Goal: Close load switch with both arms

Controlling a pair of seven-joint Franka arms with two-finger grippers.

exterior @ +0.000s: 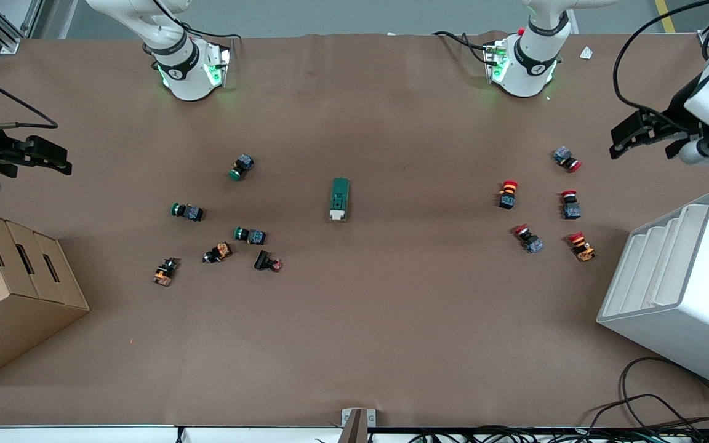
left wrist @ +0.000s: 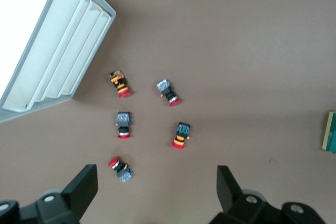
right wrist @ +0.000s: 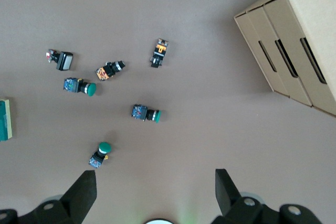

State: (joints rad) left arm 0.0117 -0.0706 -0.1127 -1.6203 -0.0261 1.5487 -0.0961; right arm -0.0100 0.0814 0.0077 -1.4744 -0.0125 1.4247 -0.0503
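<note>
Brown-papered bench (exterior: 354, 344): dark green rectangular load switch (exterior: 339, 199) untouched at centre. Left gripper (exterior: 628, 139) at three o'clock, right gripper (exterior: 53, 161) at nine; both jaws released, nothing begun.

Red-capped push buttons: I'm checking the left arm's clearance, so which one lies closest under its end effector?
The red-capped push button farthest from the front camera, just below the open left end effector. The other four lie nearer the camera, in a loose cluster.

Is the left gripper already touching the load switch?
No, the left gripper hangs open near the white rack, while the load switch lies alone mid-table.
</note>
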